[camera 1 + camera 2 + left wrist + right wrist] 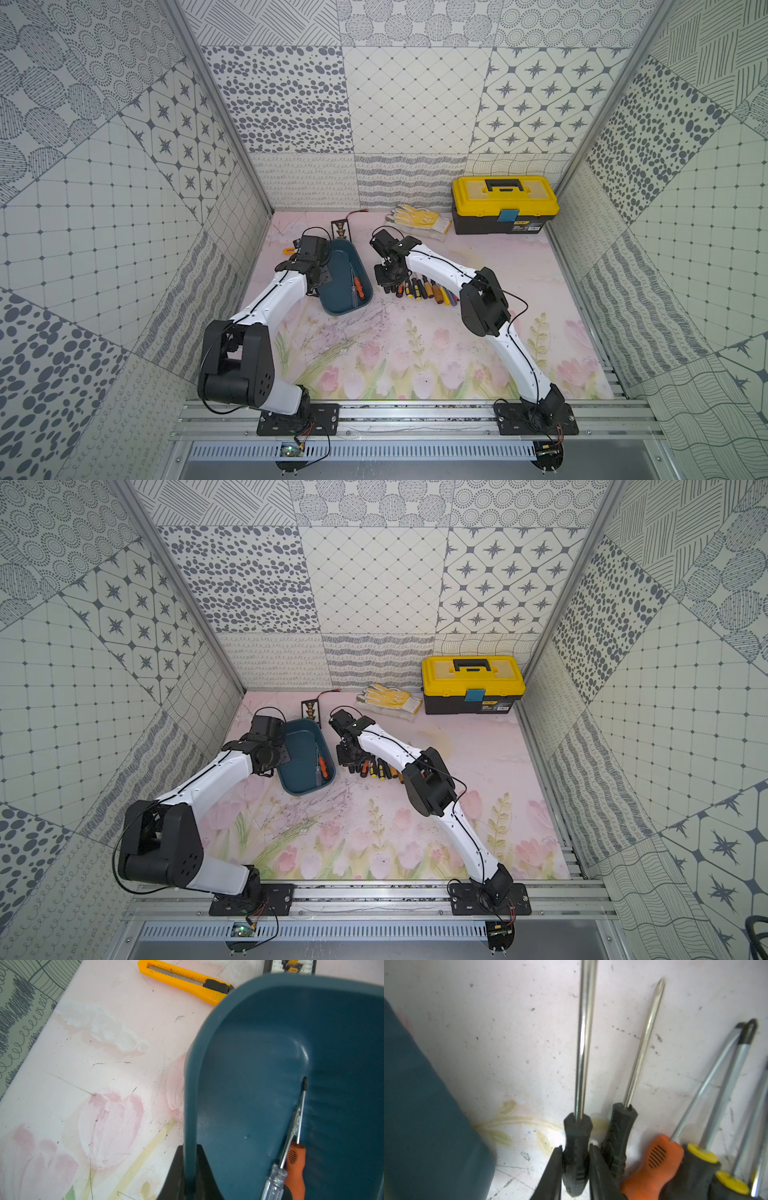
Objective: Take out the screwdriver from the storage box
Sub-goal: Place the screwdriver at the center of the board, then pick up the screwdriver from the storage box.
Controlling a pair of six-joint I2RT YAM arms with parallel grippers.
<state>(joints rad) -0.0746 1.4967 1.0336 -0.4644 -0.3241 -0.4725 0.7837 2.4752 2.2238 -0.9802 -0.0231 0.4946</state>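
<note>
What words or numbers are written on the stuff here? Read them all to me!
Nothing here can be read.
The sticker on the front of the yellow-lidded toolbox has print, but it is too small to read.
The gloves show yellow dots; any print on them is too small to read.
The utility knife shows no writing.

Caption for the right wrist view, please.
Right gripper clamps a black-handled screwdriver beside other screwdrivers on the table.
</note>
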